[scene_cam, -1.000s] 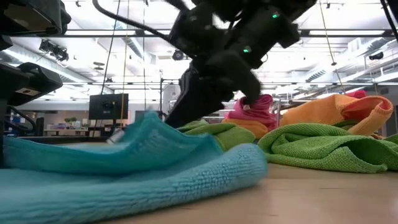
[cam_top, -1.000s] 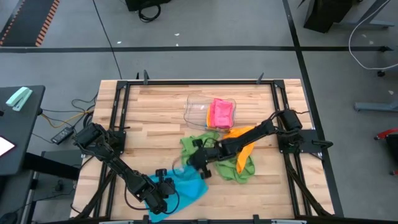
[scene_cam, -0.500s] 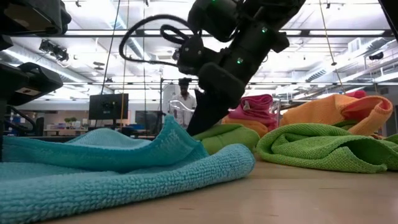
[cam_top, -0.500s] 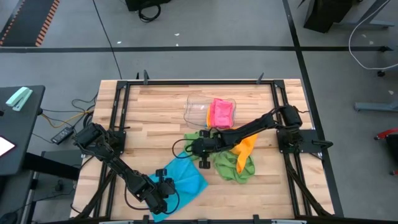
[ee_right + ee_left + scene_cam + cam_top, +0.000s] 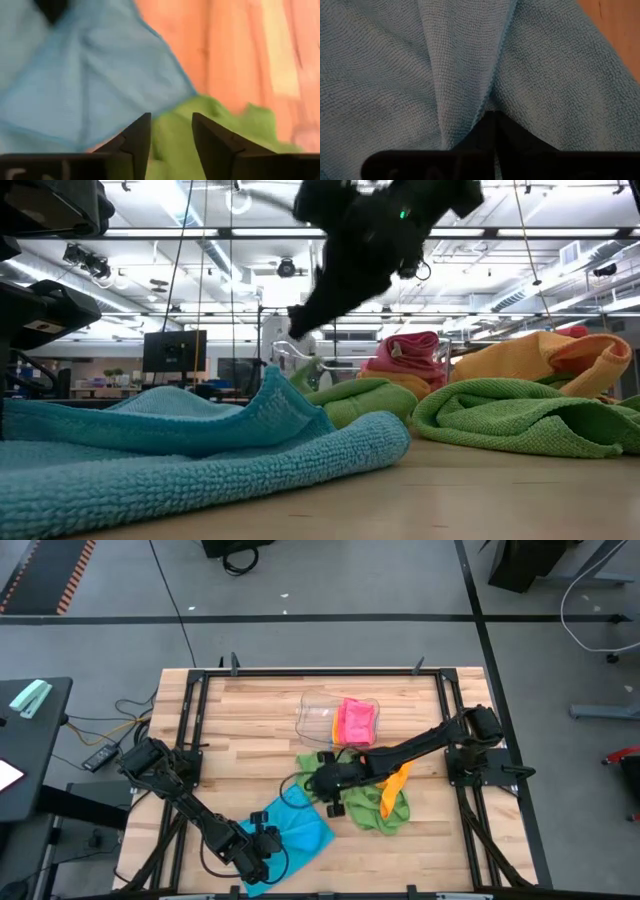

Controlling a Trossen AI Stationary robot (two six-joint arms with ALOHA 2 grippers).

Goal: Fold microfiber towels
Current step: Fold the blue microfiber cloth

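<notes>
A clear plastic tray at the far middle of the wooden table holds a folded pink microfiber towel. In front of it lie a rumpled green microfiber towel and an orange microfiber towel, both partly covered by the right arm. The right gripper hovers released, empty, above the green towel's edge. The left gripper is clenched on a fold of the blue microfiber towel at the near edge; its fingertips are buried in the cloth.
</notes>
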